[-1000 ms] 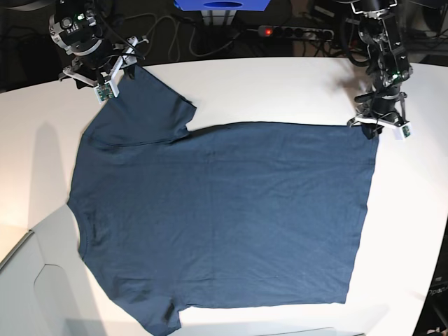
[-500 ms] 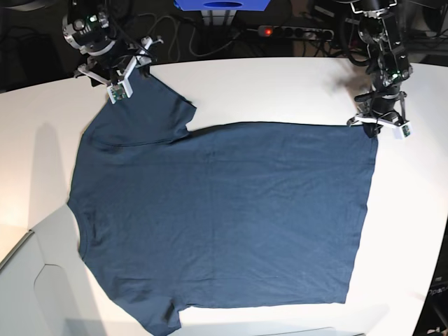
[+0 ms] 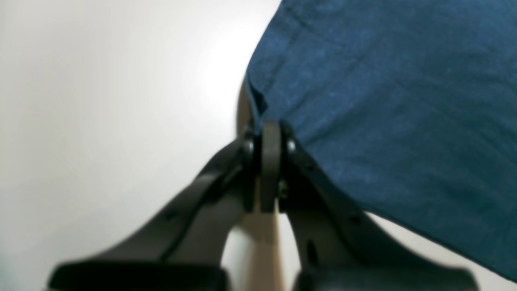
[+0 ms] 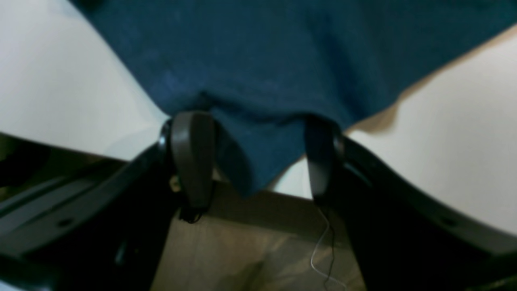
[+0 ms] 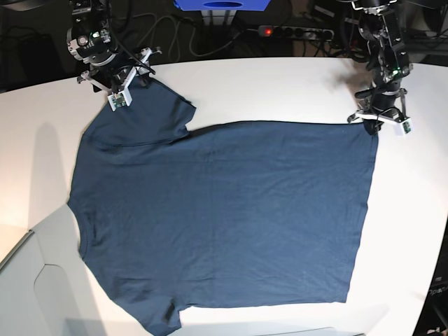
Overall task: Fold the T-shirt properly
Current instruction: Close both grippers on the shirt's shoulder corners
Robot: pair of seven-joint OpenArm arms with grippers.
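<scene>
The dark navy T-shirt (image 5: 224,210) lies flat on the white table (image 5: 280,87), its collar side at the left of the base view and its hem at the right. My left gripper (image 5: 373,124) is at the far hem corner. In the left wrist view the left gripper (image 3: 269,127) is shut, pinching the edge of the T-shirt (image 3: 383,101). My right gripper (image 5: 133,75) is at the far sleeve. In the right wrist view the right gripper (image 4: 255,127) stands open, with the sleeve tip of the T-shirt (image 4: 262,60) lying between its fingers.
The table's curved back edge runs just behind both grippers. Beyond it lie cables, a power strip (image 5: 294,31) with a red light, and a blue object (image 5: 220,5). A white panel (image 5: 28,280) sits at the front left.
My right gripper has come down onto the far sleeve, staying open. My left gripper has closed on the hem corner and barely shifted.
</scene>
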